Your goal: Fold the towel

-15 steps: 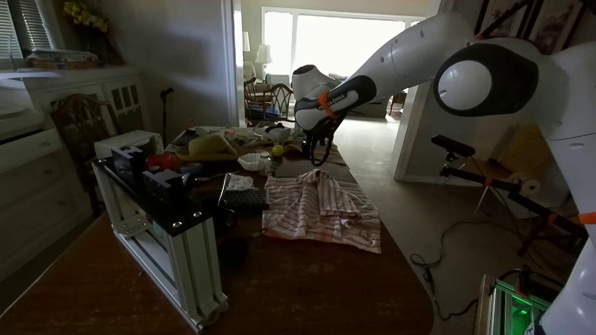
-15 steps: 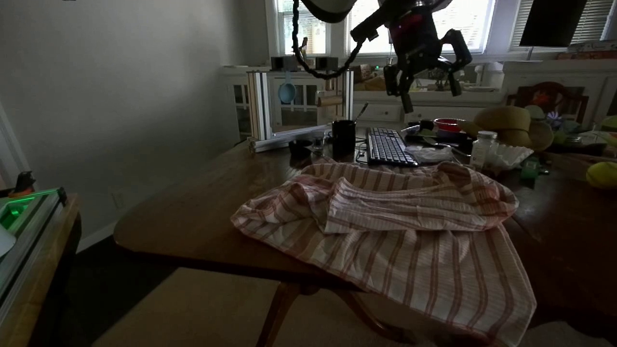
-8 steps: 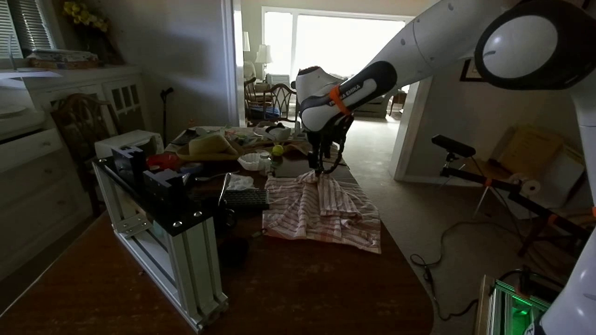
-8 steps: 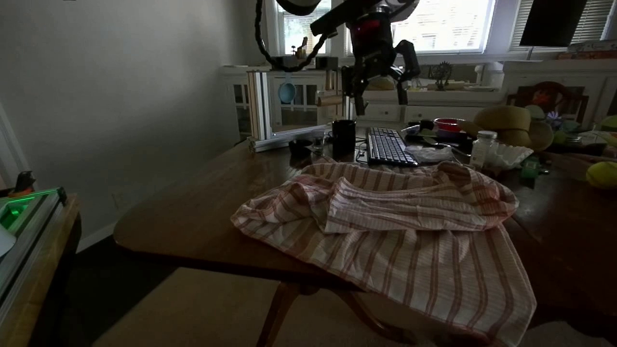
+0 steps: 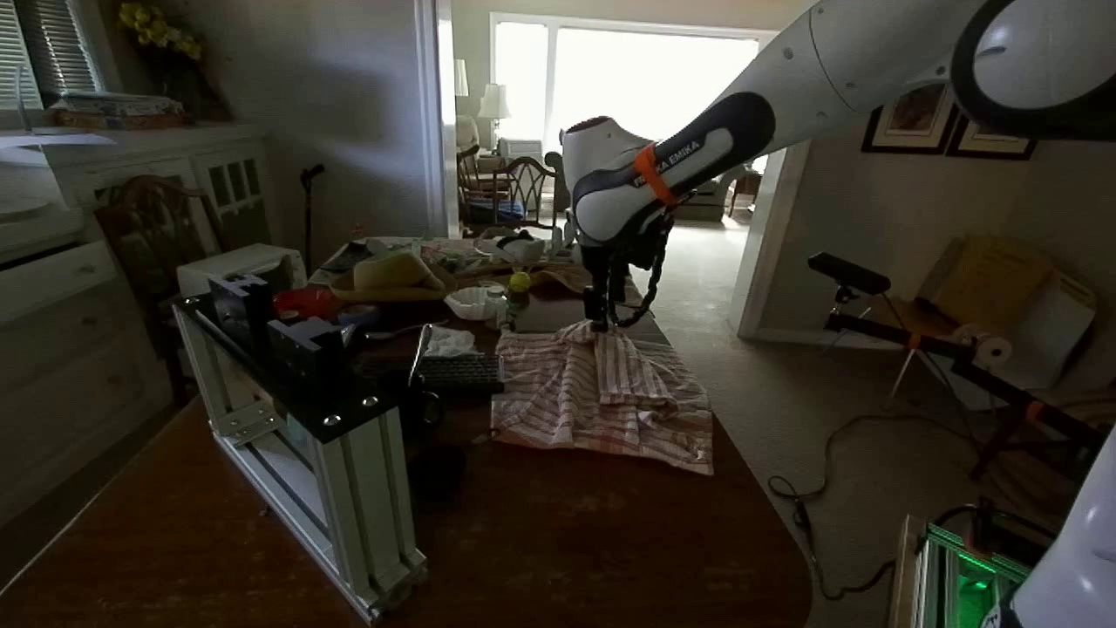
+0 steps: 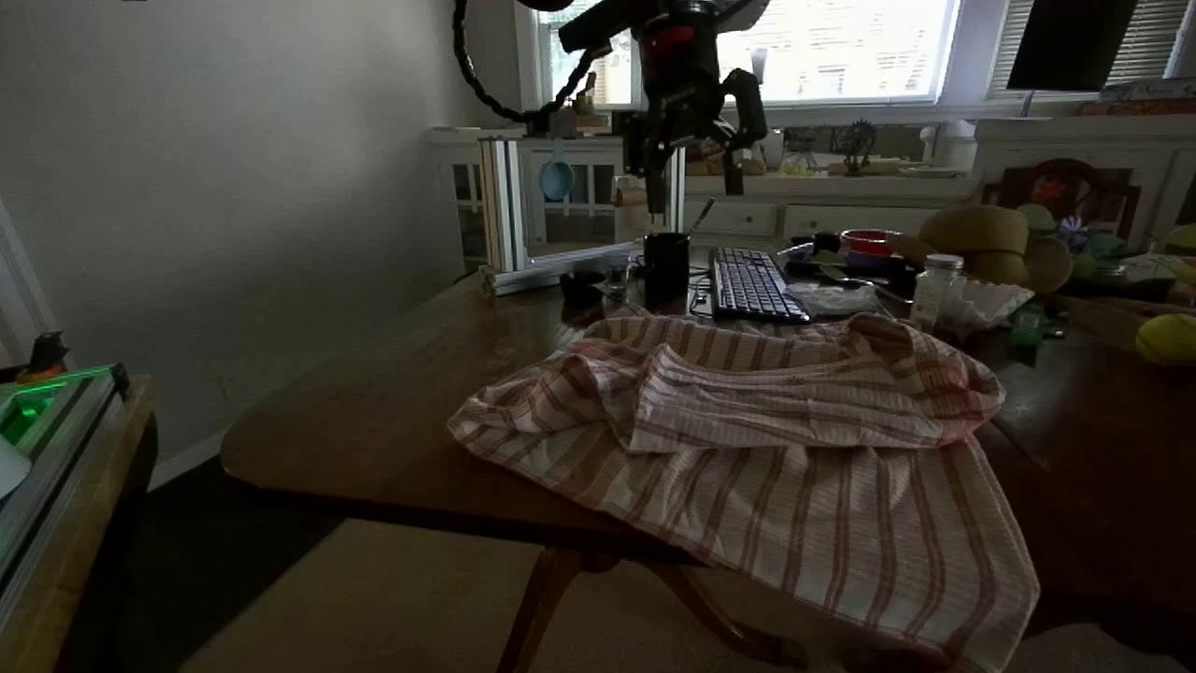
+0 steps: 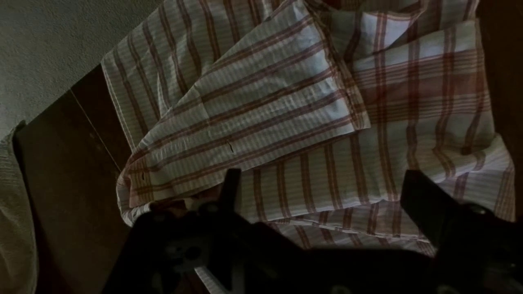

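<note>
Towel (image 6: pixel 804 523) white with red-pink stripes, gripper (image 6: pixel 695 198) black, keyboard (image 6: pixel 752 283) black, ball (image 6: pixel 1168 338) yellow, hat (image 6: pixel 976 231) tan, table (image 6: pixel 364 439) dark brown.

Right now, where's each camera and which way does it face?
Wrist view: behind the open pincer, facing down at the towel; both fingers show.
Exterior view: near the table's end, looking lengthwise toward the window; arm and pincer show.
Exterior view: beside the table, facing cabinets across it; pincer and some arm show.
Both exterior views share towel and keyboard.

Gripper (image 7: pixel 322 176) spread wide abv striped towel (image 7: pixel 302 106) w/ folds
</note>
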